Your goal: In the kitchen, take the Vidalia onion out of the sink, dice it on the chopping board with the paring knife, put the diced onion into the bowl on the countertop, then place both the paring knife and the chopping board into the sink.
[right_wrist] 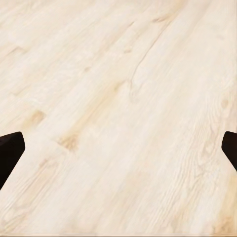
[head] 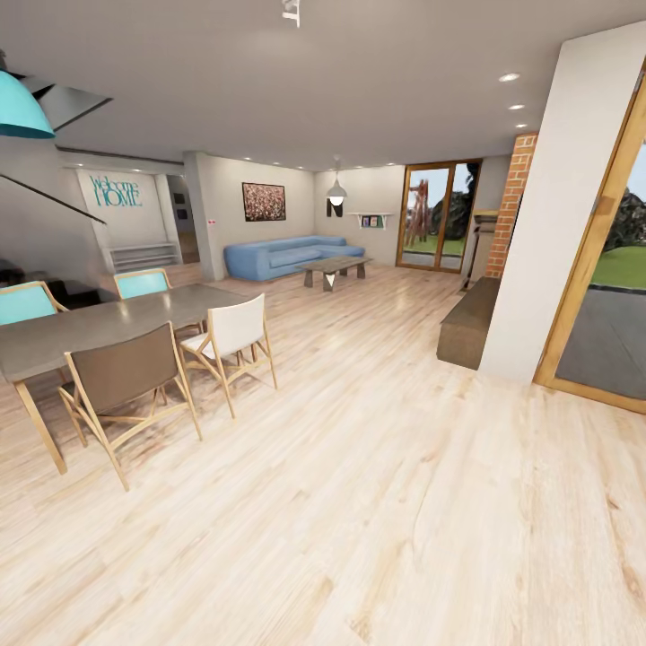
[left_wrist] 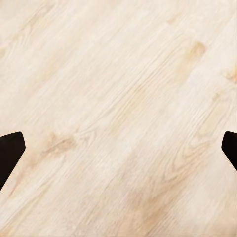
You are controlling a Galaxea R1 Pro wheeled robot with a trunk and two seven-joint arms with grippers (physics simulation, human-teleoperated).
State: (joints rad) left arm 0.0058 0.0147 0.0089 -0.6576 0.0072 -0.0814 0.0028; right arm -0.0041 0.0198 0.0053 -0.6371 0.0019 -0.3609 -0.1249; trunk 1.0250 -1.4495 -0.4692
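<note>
The robot faces an open living and dining room; none of the kitchen things of the task appear in these views, so their place cannot be told. Pale plank floor (head: 377, 502) covers the lower half of the head view. At 9 o'clock stands a grey dining table (head: 99, 327) with 4 chairs around it: a brown chair (head: 126, 381) and a white chair (head: 235, 336) on the near side, 2 turquoise chairs (head: 142, 283) on the far side. A turquoise lamp shade (head: 20, 108) hangs at 10 o'clock. Toward 12 o'clock, well beyond the table, a blue sofa (head: 283, 256) sits against the far wall with a low coffee table (head: 336, 268) just in front of it, a framed picture (head: 264, 202) above it and a pendant lamp (head: 336, 192) nearby. Glass doors (head: 437, 215) and a brick column (head: 510, 202) lie at 1 o'clock; a low bench (head: 468, 323) rests beside a white pillar (head: 561, 215) at 2 o'clock.

The left gripper (left_wrist: 118, 150) has its 2 dark fingertips spread wide apart over bare floor, with nothing between them. The right gripper (right_wrist: 118, 150) is likewise spread wide, holding nothing, above the same planks.
</note>
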